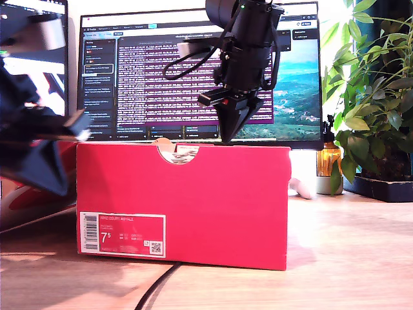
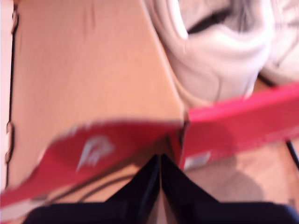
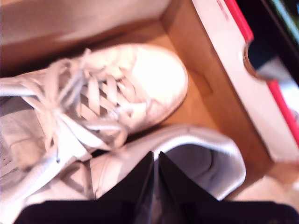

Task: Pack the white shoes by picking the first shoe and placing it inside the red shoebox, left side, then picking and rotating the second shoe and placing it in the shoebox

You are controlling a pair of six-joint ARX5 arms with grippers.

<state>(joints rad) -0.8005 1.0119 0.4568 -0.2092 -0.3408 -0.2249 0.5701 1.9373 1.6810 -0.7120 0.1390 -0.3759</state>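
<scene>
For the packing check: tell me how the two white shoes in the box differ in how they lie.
In the second wrist view, the first shoe shows its toe cap and laces, toe pointing toward the red shoebox's notched wall. The second shoe shows its heel collar at that end, so it lies reversed. My second gripper, jaws closed, hangs over the second shoe, not the first. Both are white and inside the box.

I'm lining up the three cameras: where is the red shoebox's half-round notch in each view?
Exterior view: notch in the red shoebox top edge, under the monitor.
First wrist view: not visible.
Second wrist view: notch in the box wall beyond the white shoes.
Shared landmark: the red wall.
</scene>
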